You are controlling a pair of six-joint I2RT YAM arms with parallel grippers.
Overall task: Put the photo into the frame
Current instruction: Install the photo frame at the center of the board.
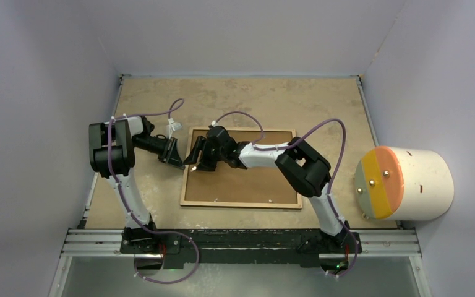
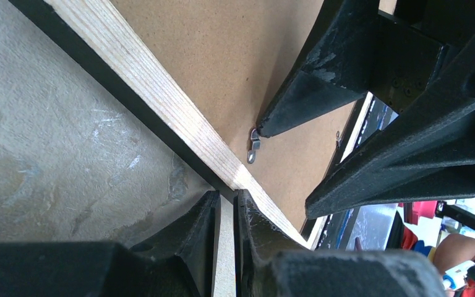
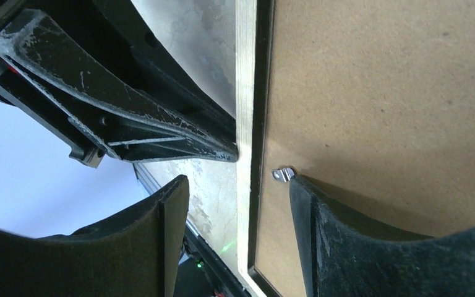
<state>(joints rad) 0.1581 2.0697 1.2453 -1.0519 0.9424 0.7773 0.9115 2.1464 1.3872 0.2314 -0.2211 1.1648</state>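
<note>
The frame (image 1: 241, 205) lies face down on the table, its light wood rim (image 2: 161, 99) up. The brown backing board (image 1: 247, 179) fills it. The photo does not show. My left gripper (image 1: 178, 158) is slightly open, its tips (image 2: 226, 197) against the frame's left rim, a thin pale sliver between the fingers. It also shows in the right wrist view (image 3: 232, 151). My right gripper (image 1: 199, 154) is open and straddles the same rim (image 3: 238, 182). One fingertip (image 3: 300, 189) touches a small metal clip (image 3: 282, 174) on the board. The clip also shows in the left wrist view (image 2: 254, 147).
A white cylinder (image 1: 405, 184) with an orange and yellow end stands off the table's right edge. Grey walls close the back and sides. A metal rail (image 1: 241, 241) carries the arm bases at the near edge. Purple cables loop over both arms.
</note>
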